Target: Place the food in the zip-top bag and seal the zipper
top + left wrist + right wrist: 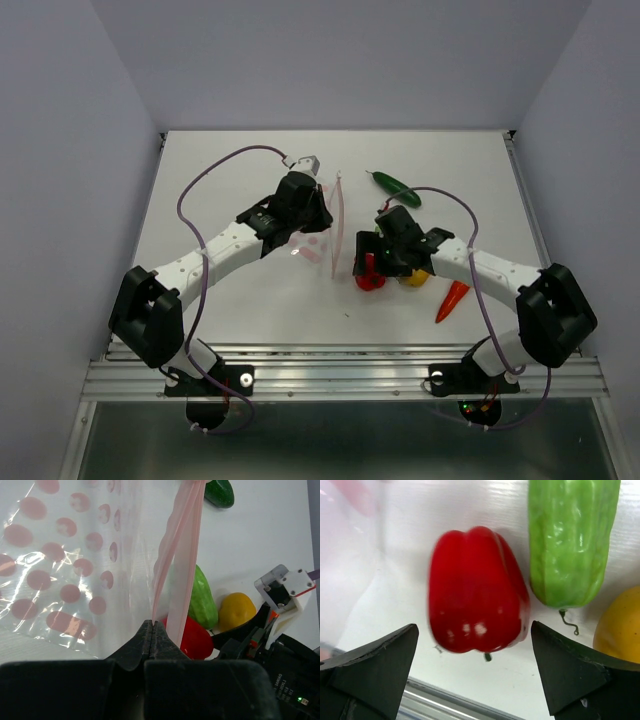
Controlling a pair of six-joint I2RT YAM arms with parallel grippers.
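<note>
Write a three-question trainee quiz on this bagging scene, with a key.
1. True or false: the left gripper is shut on the zipper.
2. Which food lies between the open fingers of the right gripper? A) carrot B) red bell pepper C) cucumber
3. How many food pieces show inside the zip-top bag?
Key: 1 true; 2 B; 3 zero.

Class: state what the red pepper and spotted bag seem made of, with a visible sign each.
The red pepper looks like hard plastic, glossy: small white highlights on smooth skin. The zip-top bag seems thin clear plastic film: crinkles, glare, see-through between pink spots.
</note>
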